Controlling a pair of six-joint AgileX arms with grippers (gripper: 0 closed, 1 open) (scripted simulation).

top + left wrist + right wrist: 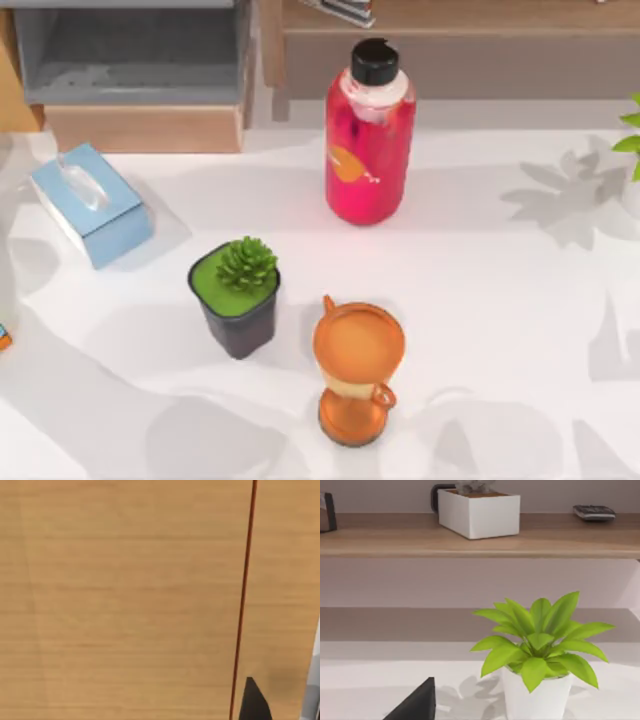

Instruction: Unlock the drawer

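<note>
The drawer [135, 60] is at the table's back left in the top view. Its grey inside shows from above, behind a light wooden front panel [145, 128]. The left wrist view looks straight at a light wooden panel [125, 600] from very close, with a thin dark seam [243, 600] running down it. A dark part of my left gripper [253, 704] sits at that view's edge, next to the seam. A dark part of my right gripper [417, 705] is low over the white table, near a leafy plant in a white pot [540, 680].
On the table stand a blue tissue box [90, 205], a small succulent in a black pot [238, 295], a red bottle with a black cap [368, 135] and an orange trophy cup. A wooden shelf [480, 535] behind holds a white box [480, 512].
</note>
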